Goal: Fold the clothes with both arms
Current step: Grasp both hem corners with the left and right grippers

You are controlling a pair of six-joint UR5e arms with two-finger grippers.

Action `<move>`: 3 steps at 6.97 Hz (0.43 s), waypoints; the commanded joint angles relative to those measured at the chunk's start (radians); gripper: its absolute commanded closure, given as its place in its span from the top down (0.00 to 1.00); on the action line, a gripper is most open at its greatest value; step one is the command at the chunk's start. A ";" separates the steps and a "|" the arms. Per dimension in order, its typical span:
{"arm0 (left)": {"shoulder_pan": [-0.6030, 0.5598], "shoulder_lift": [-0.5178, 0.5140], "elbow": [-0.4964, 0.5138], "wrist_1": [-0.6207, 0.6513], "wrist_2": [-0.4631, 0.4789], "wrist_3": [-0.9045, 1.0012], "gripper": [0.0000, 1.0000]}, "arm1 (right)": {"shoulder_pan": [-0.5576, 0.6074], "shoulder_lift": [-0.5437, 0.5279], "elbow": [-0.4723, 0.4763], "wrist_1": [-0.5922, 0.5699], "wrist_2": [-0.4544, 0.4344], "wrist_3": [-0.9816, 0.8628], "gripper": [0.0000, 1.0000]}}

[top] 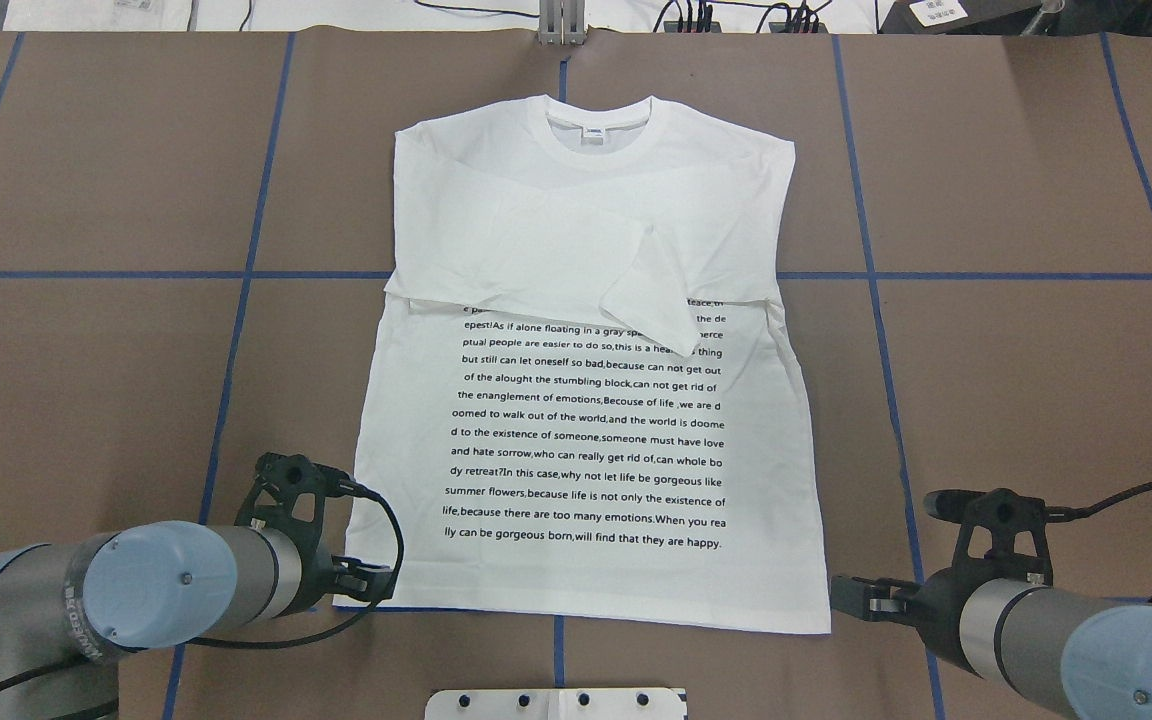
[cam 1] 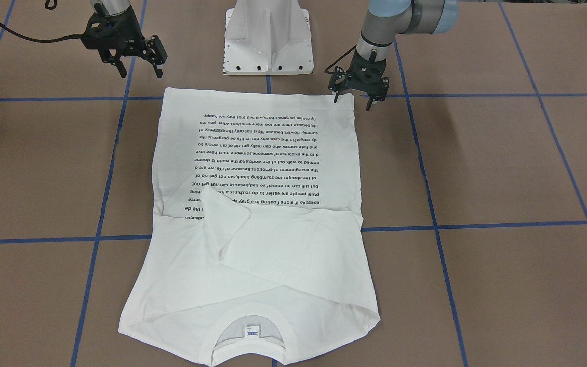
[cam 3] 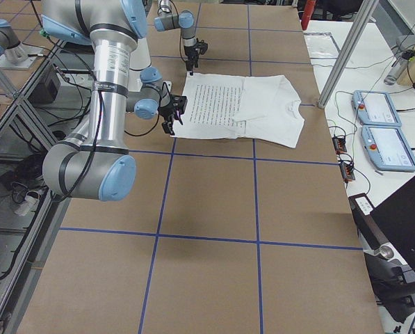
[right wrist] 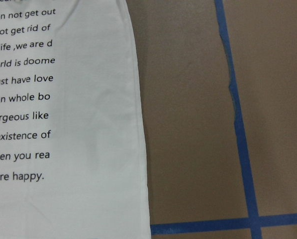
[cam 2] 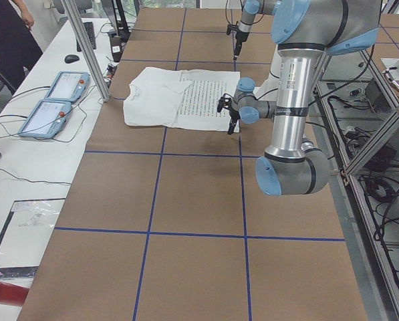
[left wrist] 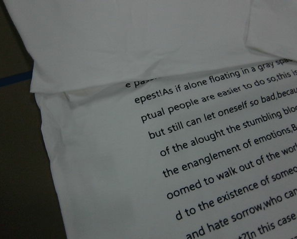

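White long-sleeved cotton shirt point(top: 586, 460), black print up, lies flat mid-worktop point(top: 1016, 380) among blue tape lines point(top: 936, 275), sleeves folded across the chest, collar far from the robot. Left end effector point(cam 1: 352, 103) at the hem's left corner and right end effector point(cam 1: 141, 75) beside its right corner are both spread open, empty.

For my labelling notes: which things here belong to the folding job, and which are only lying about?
Job: white shirt, left hand, right hand.
Lying about: white pedestal base, two control tablets, computer mouse.
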 commanded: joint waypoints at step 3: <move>0.045 0.011 -0.019 0.013 0.012 -0.054 0.12 | -0.005 -0.001 -0.001 0.000 -0.004 0.002 1.00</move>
